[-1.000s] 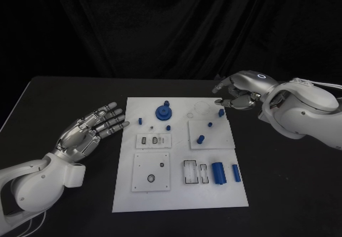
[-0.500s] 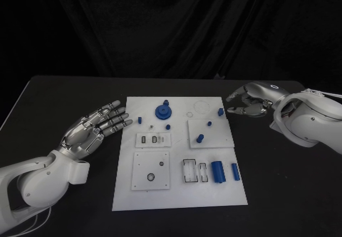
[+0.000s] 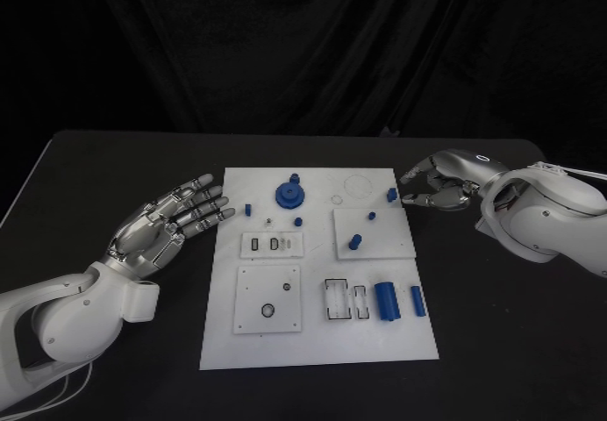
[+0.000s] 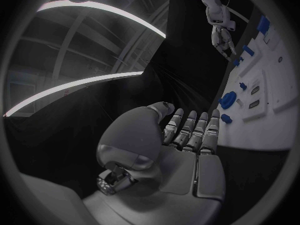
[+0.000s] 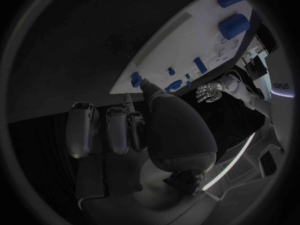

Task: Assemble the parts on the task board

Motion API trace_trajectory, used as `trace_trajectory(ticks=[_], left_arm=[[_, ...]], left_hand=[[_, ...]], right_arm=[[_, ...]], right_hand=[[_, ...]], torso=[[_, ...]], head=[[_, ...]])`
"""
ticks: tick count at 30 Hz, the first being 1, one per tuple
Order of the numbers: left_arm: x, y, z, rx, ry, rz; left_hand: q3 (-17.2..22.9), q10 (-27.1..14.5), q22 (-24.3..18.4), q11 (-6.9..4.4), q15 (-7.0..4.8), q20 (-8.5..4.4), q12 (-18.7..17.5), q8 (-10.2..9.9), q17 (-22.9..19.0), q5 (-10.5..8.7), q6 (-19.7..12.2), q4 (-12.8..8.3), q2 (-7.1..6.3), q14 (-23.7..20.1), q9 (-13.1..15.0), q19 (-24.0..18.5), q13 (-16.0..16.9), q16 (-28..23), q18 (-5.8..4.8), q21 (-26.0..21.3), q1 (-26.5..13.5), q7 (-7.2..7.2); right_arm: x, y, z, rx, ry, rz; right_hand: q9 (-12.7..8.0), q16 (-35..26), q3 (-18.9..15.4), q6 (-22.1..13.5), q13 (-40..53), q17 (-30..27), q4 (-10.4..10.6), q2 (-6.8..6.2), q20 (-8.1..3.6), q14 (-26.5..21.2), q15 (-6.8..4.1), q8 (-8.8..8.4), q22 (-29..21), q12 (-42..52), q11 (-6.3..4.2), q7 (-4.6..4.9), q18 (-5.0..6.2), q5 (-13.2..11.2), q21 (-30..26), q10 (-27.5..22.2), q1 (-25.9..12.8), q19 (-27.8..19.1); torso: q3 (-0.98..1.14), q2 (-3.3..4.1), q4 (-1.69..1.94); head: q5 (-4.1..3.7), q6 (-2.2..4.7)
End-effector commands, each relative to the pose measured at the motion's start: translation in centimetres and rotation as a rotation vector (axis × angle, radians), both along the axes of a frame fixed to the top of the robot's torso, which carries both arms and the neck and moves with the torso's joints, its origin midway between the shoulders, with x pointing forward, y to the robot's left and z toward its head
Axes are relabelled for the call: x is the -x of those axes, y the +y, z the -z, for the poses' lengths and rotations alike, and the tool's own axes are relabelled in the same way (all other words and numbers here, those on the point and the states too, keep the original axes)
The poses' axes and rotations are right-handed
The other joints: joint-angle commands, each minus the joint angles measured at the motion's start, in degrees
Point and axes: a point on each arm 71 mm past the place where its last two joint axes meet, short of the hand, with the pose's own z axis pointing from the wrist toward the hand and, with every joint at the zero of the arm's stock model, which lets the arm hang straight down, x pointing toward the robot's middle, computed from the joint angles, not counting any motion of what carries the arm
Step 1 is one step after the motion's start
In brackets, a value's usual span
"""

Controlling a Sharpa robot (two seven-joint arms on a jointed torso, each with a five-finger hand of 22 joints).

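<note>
The white task board point(image 3: 323, 338) lies mid-table with several blue parts on it: a round geared piece point(image 3: 289, 195), small pegs point(image 3: 249, 210), a thick cylinder point(image 3: 389, 303) and a slim bar point(image 3: 417, 301). My left hand point(image 3: 171, 224) hovers palm sideways, fingers spread, just off the board's left edge, holding nothing. My right hand point(image 3: 432, 187) sits at the board's far right corner with fingers curled in. In the right wrist view its thumb tip point(image 5: 144, 83) reaches a small blue part point(image 5: 135, 79) at the board's edge; nothing is pinched.
Small white sub-plates with slots point(image 3: 271, 246) and a square plate point(image 3: 372, 235) sit on the board. The black table point(image 3: 114, 175) spreads round it on all sides. The left wrist view shows the geared piece point(image 4: 228, 100) and my right hand point(image 4: 222, 37) beyond.
My right hand has slid from above the board's far right corner outward and a little nearer, now beside the small blue part. The left hand has barely shifted.
</note>
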Motion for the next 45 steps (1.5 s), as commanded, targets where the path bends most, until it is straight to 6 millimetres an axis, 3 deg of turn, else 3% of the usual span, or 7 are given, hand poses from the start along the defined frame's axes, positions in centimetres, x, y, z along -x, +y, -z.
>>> trace_trajectory(ticks=[1,7,13,30,45], left_arm=[[0.1,0.4,-1.0,0.090,-0.106,-0.046],[0.2,0.5,-1.0,0.088,-0.105,-0.050],[0.1,0.5,-0.9,0.088,-0.104,-0.049],[0.0,0.5,-0.8,0.086,-0.100,-0.044],[-0.2,0.5,-0.7,0.084,-0.095,-0.038]], left_hand=[[0.23,0.16,0.05,0.26,0.33,-0.07,0.35,0.27,0.06,-0.22,0.12,-0.02,0.11,0.26,0.06,0.45,0.08,0.33,-1.14,0.33,-0.55,0.26],[0.23,0.16,0.05,0.26,0.33,-0.07,0.35,0.27,0.06,-0.22,0.12,-0.02,0.11,0.26,0.06,0.45,0.08,0.33,-1.14,0.33,-0.55,0.26],[0.37,0.26,0.07,0.35,0.37,-0.07,0.48,0.24,0.07,-0.23,0.03,0.01,0.16,0.32,0.05,0.52,0.10,0.47,-1.18,0.39,-0.64,0.32],[0.42,0.23,0.07,0.37,0.38,-0.07,0.45,0.23,0.06,-0.24,-0.01,0.01,0.16,0.31,0.04,0.51,0.09,0.48,-1.19,0.38,-0.67,0.34],[0.49,0.20,0.05,0.44,0.40,-0.06,0.42,0.19,0.05,-0.27,-0.16,0.02,0.14,0.27,0.02,0.46,0.08,0.51,-1.22,0.35,-0.75,0.39]], right_arm=[[-0.2,-0.1,0.2,0.008,-0.009,0.028],[-0.6,0.1,0.6,0.018,0.005,0.034],[-0.9,0.5,0.9,0.025,0.016,0.029],[-1.4,1.4,1.9,0.027,0.024,0.005],[-1.9,1.9,2.3,0.026,0.015,-0.011]], right_hand=[[-0.08,-0.44,-0.19,0.38,11.00,7.47,-0.11,0.14,-0.02,3.58,-0.39,-0.34,3.32,-0.29,-0.27,-0.08,0.62,0.32,-0.41,2.07,0.59,-0.48],[-0.37,-1.29,-0.45,-0.20,10.53,6.73,-0.10,-0.16,0.04,3.30,-0.31,-0.77,2.61,-0.61,-0.19,0.01,0.83,0.25,-1.25,1.60,1.14,-0.97],[-0.54,-1.83,-0.50,-0.60,10.13,6.25,-0.09,-0.16,0.08,3.12,-0.26,-1.00,2.15,-0.88,-0.13,0.07,0.97,0.34,-1.81,1.19,1.49,-1.29],[-0.74,-2.80,-0.75,-0.83,9.63,5.44,-0.14,-0.40,0.16,2.80,-0.17,-1.08,1.34,-1.25,-0.01,0.23,1.21,0.12,-2.81,0.65,2.08,-1.84],[-0.83,-3.45,-0.53,-0.32,9.34,4.96,-0.64,-0.16,0.31,2.65,0.00,-0.85,0.84,-1.49,0.20,0.49,1.35,1.66,-3.61,0.31,3.67,-2.09]], torso=[[-0.01,0.00,0.09],[-0.02,-0.06,-0.08],[-0.11,-0.10,0.11],[-0.01,-0.06,0.02],[-0.03,-0.07,-0.02]], head=[[-0.02,-0.12],[0.05,-0.25],[-0.19,-0.22],[-0.14,-0.38],[0.13,-0.61]])
